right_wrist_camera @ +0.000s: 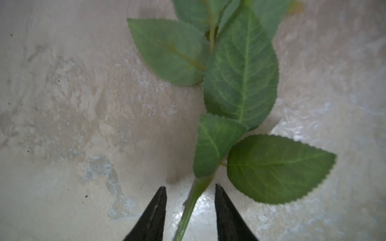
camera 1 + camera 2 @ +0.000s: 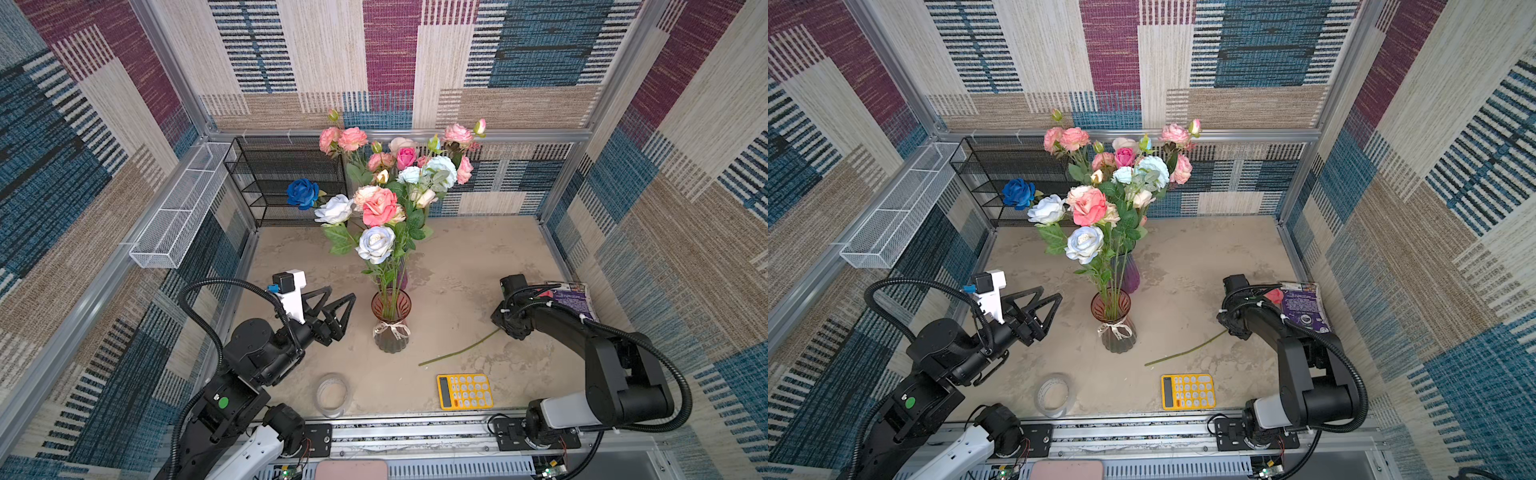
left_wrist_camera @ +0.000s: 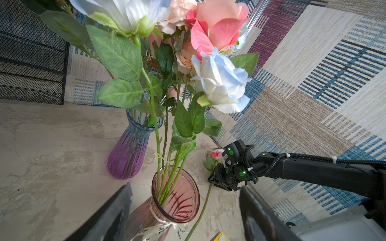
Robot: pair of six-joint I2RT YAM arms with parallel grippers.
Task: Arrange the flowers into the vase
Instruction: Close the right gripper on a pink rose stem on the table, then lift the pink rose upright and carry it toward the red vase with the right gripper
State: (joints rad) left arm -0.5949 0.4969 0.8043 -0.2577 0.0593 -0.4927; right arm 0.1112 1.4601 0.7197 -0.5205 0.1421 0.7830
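So, left gripper [image 2: 343, 293]: we saw its jaws standing wide apart with nothing between them, raised above the table [image 2: 457, 270] just left of the pink vase [image 2: 390, 320].
Right gripper [image 1: 190, 186]: we found it low over the table on the right, its fingers [image 1: 156, 212] parted on either side of a green stem. We saw a gap on each side, so it had no hold on the stem.
Loose flower [image 1: 190, 208]: we noted that it lay flat on the table, its stem end pointing toward the yellow calculator [image 2: 464, 391]. Its leaves [image 1: 240, 83] lay beyond the fingertips, and its pink bloom [image 3: 215, 154] lay beside the purple packet [image 2: 575, 301].
Flowers [image 2: 376, 243]: we saw several stems upright in the pink vase, among them a pale blue and white rose. More stood in the purple vase [image 3: 129, 152] just behind it.
Elsewhere: we saw a tape roll [image 2: 331, 395] near the front edge and a black mesh rack [image 2: 286, 178] at the back.
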